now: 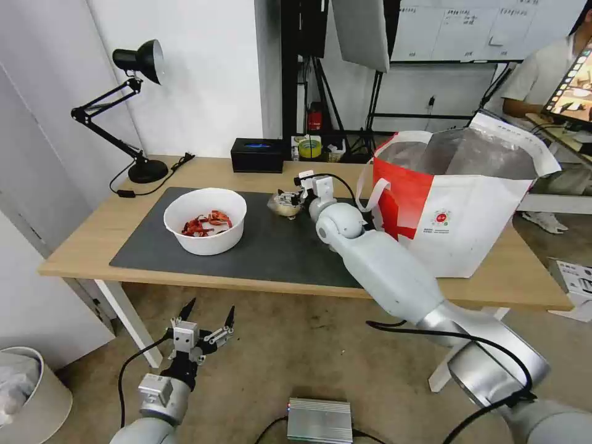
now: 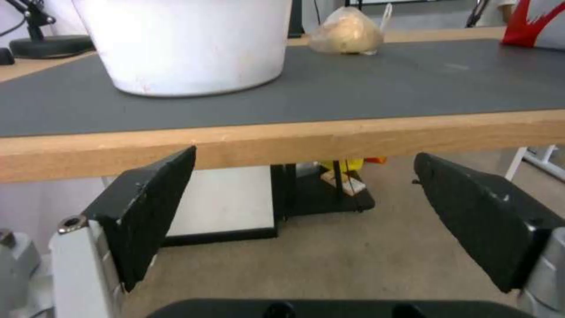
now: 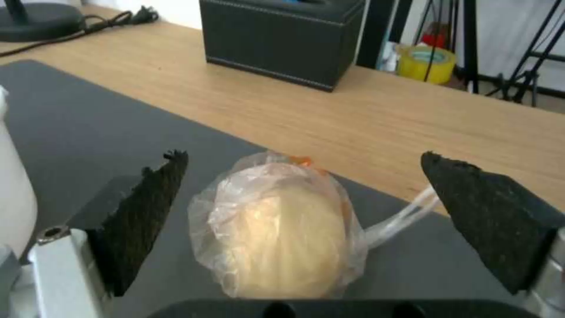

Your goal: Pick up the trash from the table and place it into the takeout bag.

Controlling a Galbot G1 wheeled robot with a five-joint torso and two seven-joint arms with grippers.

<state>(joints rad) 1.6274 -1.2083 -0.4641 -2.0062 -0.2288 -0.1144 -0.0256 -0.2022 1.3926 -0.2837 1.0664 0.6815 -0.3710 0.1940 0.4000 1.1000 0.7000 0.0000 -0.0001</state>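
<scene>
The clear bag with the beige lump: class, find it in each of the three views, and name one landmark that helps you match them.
Head view: clear bag with beige lump on the dark grey mat, at the right gripper.
Left wrist view: beyond the white bowl.
Right wrist view: between the open fingers.
Shared landmark: the mat.

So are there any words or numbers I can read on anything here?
None can be read.
Takeout bag: a small round red logo with tiny print under it, too small to read.
Whiteboard on the back wall: faint writing, too blurred to read.
Black box: no text visible.
</scene>
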